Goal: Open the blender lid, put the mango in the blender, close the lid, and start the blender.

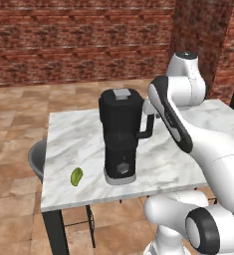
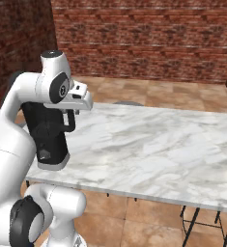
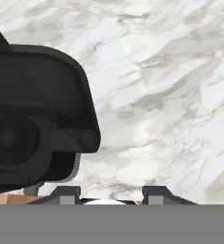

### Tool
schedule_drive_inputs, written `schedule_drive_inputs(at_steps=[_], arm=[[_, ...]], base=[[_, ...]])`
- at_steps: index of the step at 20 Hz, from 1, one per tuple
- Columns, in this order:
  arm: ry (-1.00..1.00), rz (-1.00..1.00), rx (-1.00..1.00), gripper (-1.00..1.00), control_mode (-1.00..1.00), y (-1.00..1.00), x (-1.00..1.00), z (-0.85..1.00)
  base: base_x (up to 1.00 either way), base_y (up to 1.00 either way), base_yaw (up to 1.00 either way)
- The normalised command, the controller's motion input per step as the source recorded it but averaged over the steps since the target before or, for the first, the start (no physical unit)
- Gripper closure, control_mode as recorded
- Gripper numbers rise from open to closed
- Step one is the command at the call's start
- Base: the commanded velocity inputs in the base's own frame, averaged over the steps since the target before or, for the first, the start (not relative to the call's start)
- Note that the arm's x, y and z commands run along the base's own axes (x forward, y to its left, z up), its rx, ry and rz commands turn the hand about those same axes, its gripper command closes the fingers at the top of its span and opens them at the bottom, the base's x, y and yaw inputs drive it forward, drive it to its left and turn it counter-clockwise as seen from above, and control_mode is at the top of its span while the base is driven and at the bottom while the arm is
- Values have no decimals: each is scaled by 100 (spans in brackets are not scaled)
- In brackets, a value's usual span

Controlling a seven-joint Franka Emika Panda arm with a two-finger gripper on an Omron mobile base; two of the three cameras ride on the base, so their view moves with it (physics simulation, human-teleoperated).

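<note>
Altogether: one blender [image 1: 120,137], one blender lid [image 1: 121,94], one mango [image 1: 76,176].

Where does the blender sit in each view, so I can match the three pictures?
Left base view: the blender stands centre frame, near the marble table's front edge.
Right base view: it stands at the left, partly behind the arm.
Hand view: it is the dark mass at the left.
Shared landmark: the marble tabletop.
</note>
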Motion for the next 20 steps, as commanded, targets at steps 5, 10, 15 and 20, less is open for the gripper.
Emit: schedule_drive_inputs(at_steps=[5, 10, 15, 20], arm=[[-3, 0, 0, -100, -100, 2, -21, 0], [-22, 2, 3, -100, -100, 5, -56, 9], [-36, -6, 1, -100, -100, 14, -43, 86], [-33, -8, 0, -100, -100, 45, -9, 100]], base=[[0, 0, 0], [0, 0, 0], [0, 0, 0], [0, 0, 0]])
